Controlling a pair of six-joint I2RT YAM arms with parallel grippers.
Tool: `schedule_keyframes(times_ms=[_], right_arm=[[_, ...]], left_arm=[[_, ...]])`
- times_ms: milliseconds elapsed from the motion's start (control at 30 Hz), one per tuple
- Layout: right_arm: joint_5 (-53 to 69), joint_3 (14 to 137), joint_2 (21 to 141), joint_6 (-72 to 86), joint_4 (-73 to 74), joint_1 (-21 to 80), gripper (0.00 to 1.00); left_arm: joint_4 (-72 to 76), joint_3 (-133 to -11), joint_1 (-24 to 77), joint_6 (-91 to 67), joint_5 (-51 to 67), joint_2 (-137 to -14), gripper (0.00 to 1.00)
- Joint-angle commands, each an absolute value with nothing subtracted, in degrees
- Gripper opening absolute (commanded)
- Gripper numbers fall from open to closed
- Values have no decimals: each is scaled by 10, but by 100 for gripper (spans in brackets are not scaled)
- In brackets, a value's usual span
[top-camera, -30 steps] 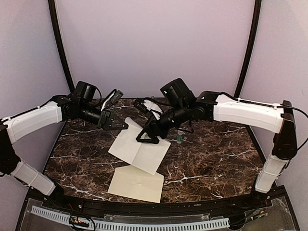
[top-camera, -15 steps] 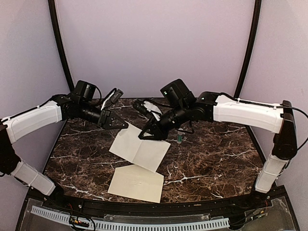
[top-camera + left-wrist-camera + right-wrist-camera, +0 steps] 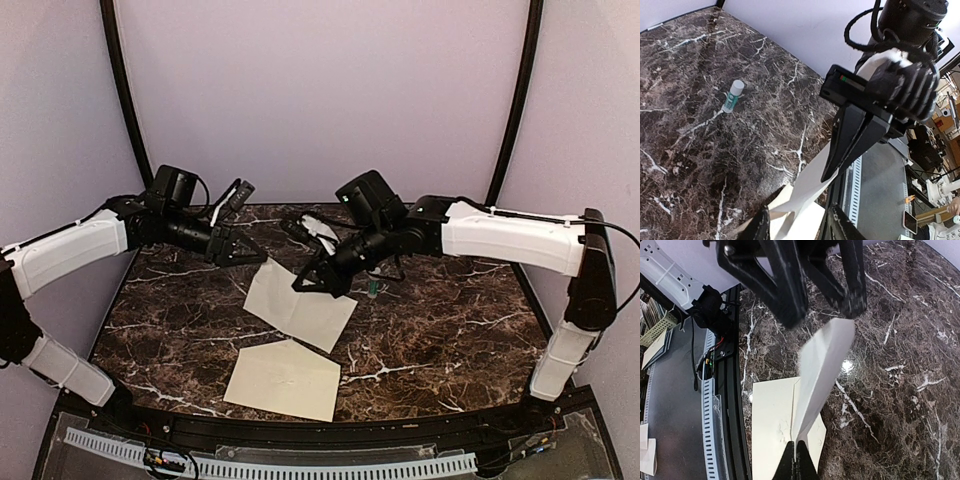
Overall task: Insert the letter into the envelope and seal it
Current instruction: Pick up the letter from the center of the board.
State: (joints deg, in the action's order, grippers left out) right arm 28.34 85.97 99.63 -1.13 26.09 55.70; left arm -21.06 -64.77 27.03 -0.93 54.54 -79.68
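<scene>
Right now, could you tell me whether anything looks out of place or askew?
The letter is not lying flat: the right gripper pinches one edge, holding it bent and tilted. The left gripper is open by its far corner. A small tube stands upright on the table.

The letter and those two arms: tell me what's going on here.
The right tool is shut on the far edge of the letter and holds that side up off the marble table. The left tool is open at the sheet's left corner, not clamping it. The envelope lies flat nearer the arm bases, untouched, so the letter is not in it yet. A small green-labelled tube stands under the right arm.
</scene>
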Motion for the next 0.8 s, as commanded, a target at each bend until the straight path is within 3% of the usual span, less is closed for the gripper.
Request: schedule_keyframes(times_ms=[0, 133, 167, 533, 767], right_arm=[[292, 829, 970, 0, 228, 541, 0], [305, 803, 945, 24, 201, 533, 0], [309, 799, 940, 27, 197, 531, 0], [388, 808, 918, 61, 165, 525, 0], [410, 824, 931, 66, 173, 525, 0]], left_arm=[[-141, -637, 245, -48, 508, -750, 38], [-80, -613, 204, -92, 522, -716, 35], [-74, -610, 202, -95, 523, -708, 38], [-162, -646, 270, -32, 557, -726, 97], [-109, -638, 310, -57, 588, -732, 99]])
